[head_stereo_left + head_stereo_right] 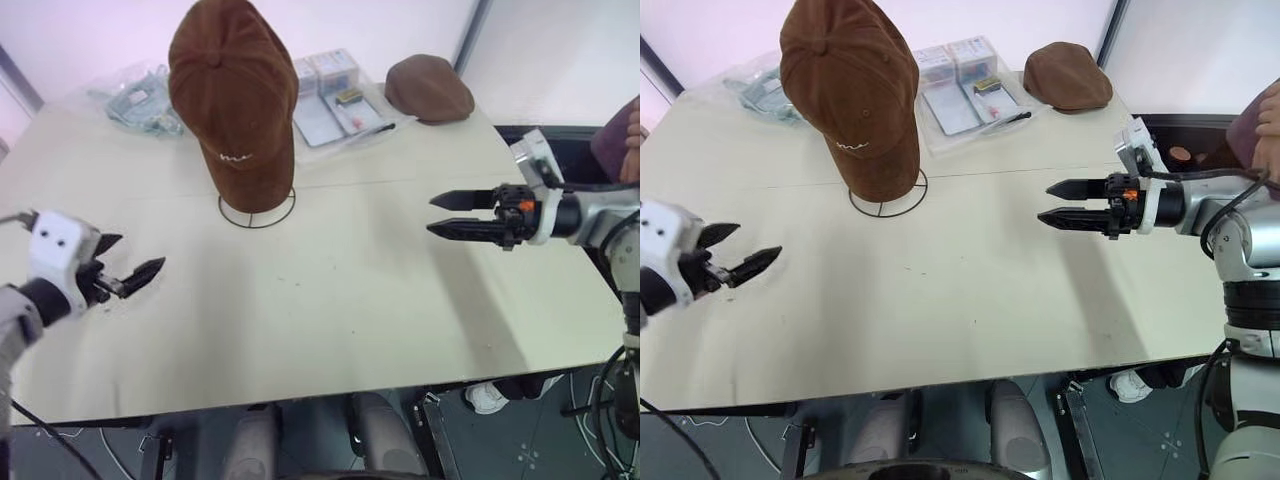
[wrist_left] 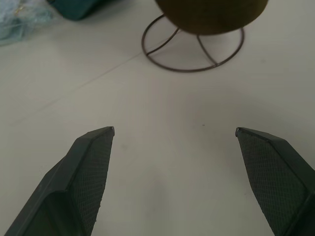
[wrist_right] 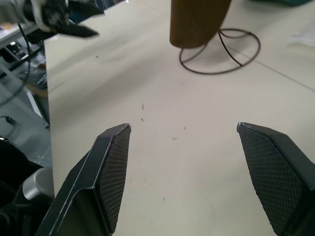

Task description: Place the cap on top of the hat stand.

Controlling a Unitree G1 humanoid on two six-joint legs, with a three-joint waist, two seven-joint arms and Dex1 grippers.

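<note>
The brown suede cap (image 1: pixel 232 95) with small white script sits over the head of the hat stand, brim hanging down toward me. Only the stand's round wire ring base (image 1: pixel 257 210) shows beneath it; the same base (image 2: pixel 193 49) appears in the left wrist view. My left gripper (image 1: pixel 128 262) hovers open and empty over the table's left side, well short of the stand. My right gripper (image 1: pixel 447 215) is open and empty to the right of the stand, fingers pointing left toward it. The base (image 3: pixel 219 50) also shows in the right wrist view.
A plain brown flat cap (image 1: pixel 428 88) lies at the back right. Clear-wrapped packets (image 1: pixel 335 100) sit behind the stand, and a bundle in a plastic bag (image 1: pixel 135 97) at the back left. A person (image 1: pixel 622 135) stands beyond the table's right edge (image 1: pixel 590 260).
</note>
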